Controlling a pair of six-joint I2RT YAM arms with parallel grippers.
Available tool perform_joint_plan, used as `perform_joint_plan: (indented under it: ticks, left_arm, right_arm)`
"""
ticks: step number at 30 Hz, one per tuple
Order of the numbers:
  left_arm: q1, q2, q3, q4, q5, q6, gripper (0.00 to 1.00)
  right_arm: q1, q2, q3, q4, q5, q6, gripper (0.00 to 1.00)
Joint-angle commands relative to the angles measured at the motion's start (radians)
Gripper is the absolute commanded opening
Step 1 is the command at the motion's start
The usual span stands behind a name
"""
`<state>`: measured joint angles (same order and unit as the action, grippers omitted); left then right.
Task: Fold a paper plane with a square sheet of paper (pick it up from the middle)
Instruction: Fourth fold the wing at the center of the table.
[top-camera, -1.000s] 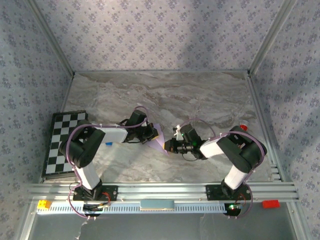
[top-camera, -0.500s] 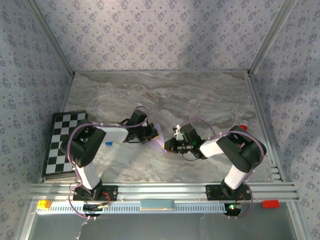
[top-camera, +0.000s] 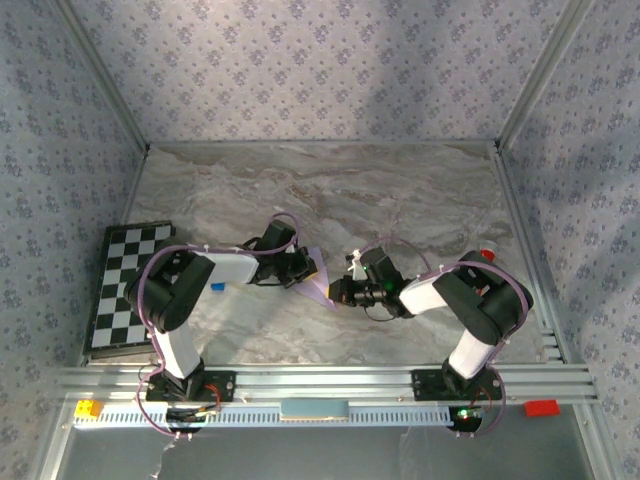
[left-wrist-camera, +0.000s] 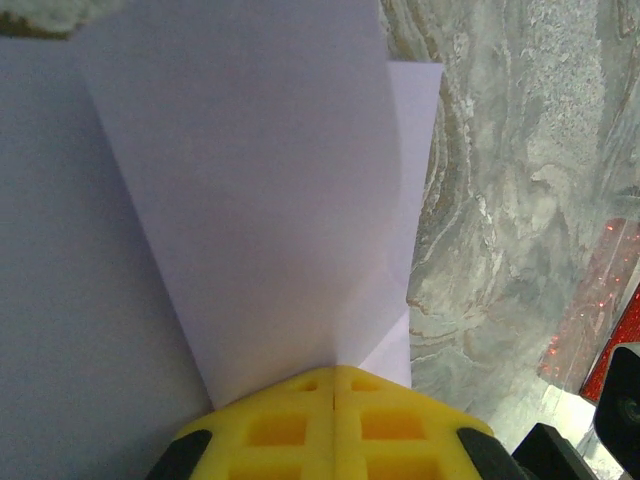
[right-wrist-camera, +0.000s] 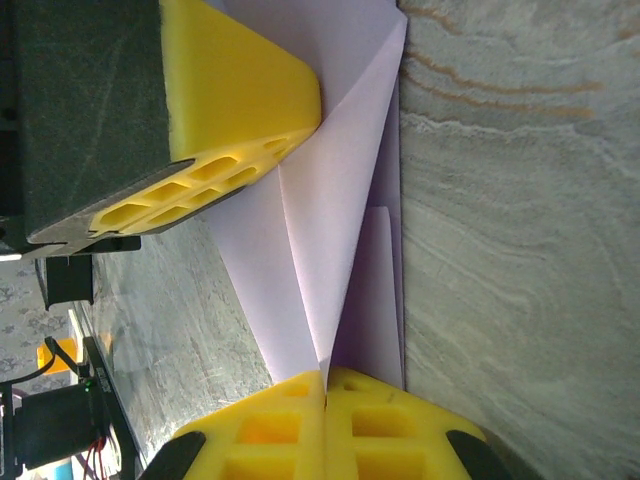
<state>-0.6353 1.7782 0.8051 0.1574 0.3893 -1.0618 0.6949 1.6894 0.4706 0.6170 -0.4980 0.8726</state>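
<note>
The pale lilac sheet of paper (top-camera: 318, 276), folded into a narrow pointed paper plane shape, hangs between my two grippers just above the marble table's middle. My left gripper (top-camera: 304, 268) is shut on one end; in the left wrist view its yellow fingers (left-wrist-camera: 270, 425) pinch the paper (left-wrist-camera: 250, 180) at a centre crease. My right gripper (top-camera: 336, 291) is shut on the pointed end, where layered folds (right-wrist-camera: 330, 210) converge into its jaws (right-wrist-camera: 325, 378). The left gripper's yellow finger (right-wrist-camera: 235, 90) appears at the upper left of the right wrist view, clamped on the far end.
A black-and-white chequered board (top-camera: 125, 285) lies at the table's left edge, with a tiny blue cube (top-camera: 217, 288) beside the left arm. A small red-topped object (top-camera: 488, 252) sits at the right. Metal rails (top-camera: 320, 380) run along the near edge, and patterned walls enclose the table.
The left arm's elbow has shifted slightly to the right. Both grippers stay shut on the paper at about the same spot.
</note>
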Motion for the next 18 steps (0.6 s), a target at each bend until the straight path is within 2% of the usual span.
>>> perform_joint_plan:
  ticks: [1,5,18]
  left_arm:
    - [-0.004,0.034,0.002,-0.058,-0.029,0.016,0.02]
    - [-0.004,0.032,0.000,-0.065,-0.033,0.017,0.01]
    - [-0.003,0.031,0.012,-0.072,-0.027,0.023,0.00]
  right_arm:
    - [0.012,0.058,0.007,-0.103,0.037,0.002,0.00]
    - [0.012,0.047,0.010,-0.109,0.034,0.006,0.00]
    - [0.032,-0.069,0.030,-0.316,0.085,-0.082,0.19]
